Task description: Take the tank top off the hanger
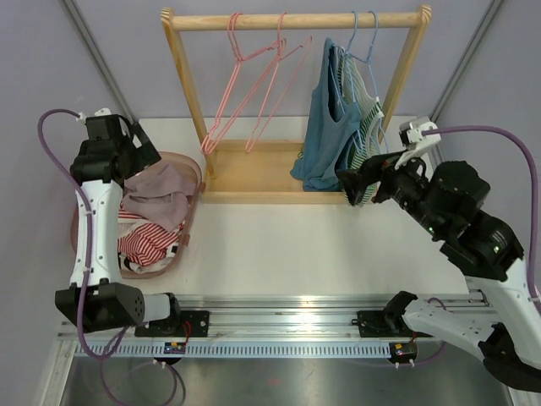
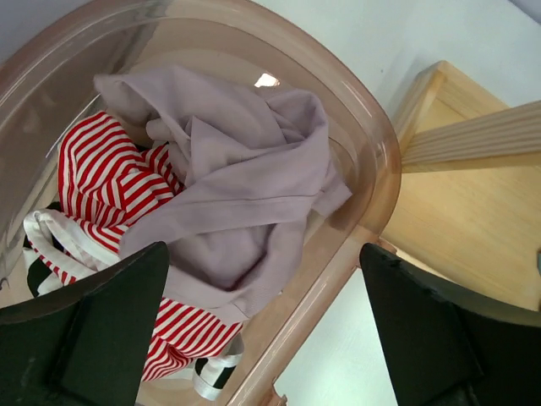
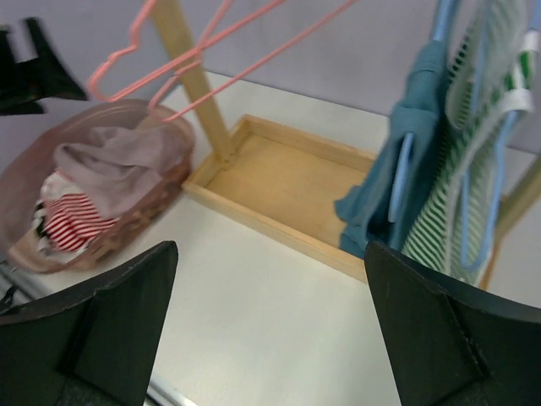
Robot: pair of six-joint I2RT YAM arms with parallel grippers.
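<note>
Left gripper [image 2: 262, 249] released over lilac garment [image 2: 245, 178] in basket [image 2: 373, 145]; right gripper [image 3: 270, 245], also released, should next approach hanging teal tank top [image 3: 416, 156].

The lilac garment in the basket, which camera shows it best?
The left wrist view: the lilac garment fills the frame from close above, folds plain, lying on a red-striped piece in the basket. The top external view shows it small beside the left arm; the right wrist view, distant at the left edge.
</note>
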